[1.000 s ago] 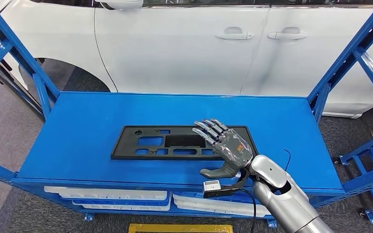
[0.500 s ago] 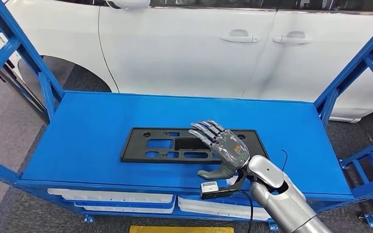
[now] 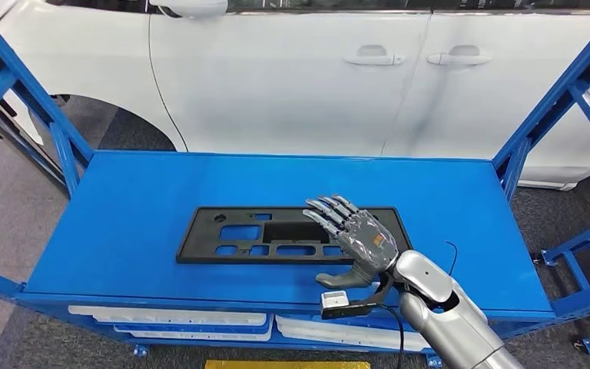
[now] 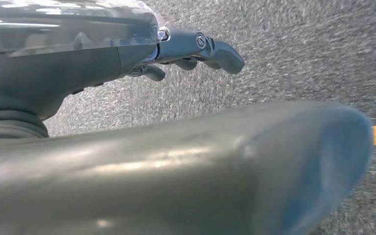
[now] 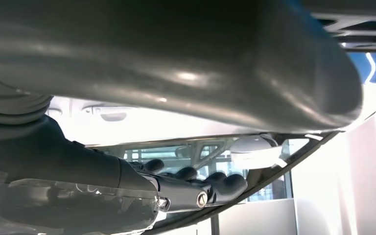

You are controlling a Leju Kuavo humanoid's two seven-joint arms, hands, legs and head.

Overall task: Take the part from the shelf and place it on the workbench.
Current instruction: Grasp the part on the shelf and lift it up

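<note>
Right now the black part [image 3: 292,234], a long flat panel with several cut-outs, lies flat on the blue tabletop [image 3: 123,223], roughly in the middle, its long side running parallel to the front edge. The right robot hand [image 3: 351,238] is spread wide and holds nothing; its fingers [image 3: 329,215] reach over the right end of the part, though whether they touch it or hover just above cannot be told from the head view. The left robot hand [image 4: 127,63] shows in its wrist view above grey carpet, fingers open and extended with nothing in them. A white car [image 3: 299,69] stands just behind the blue frame, and white trays [image 3: 169,311] sit on a lower shelf beneath the tabletop. Judged from how things lie, the part seems already set down, so the risk is in drawing the hand away: if a fingertip catches a cut-out or the rim of the panel, the light flat piece could be dragged toward the front edge or skewed. The dangling cable [image 3: 388,315] at the wrist could also snag on the tabletop's front lip.
</note>
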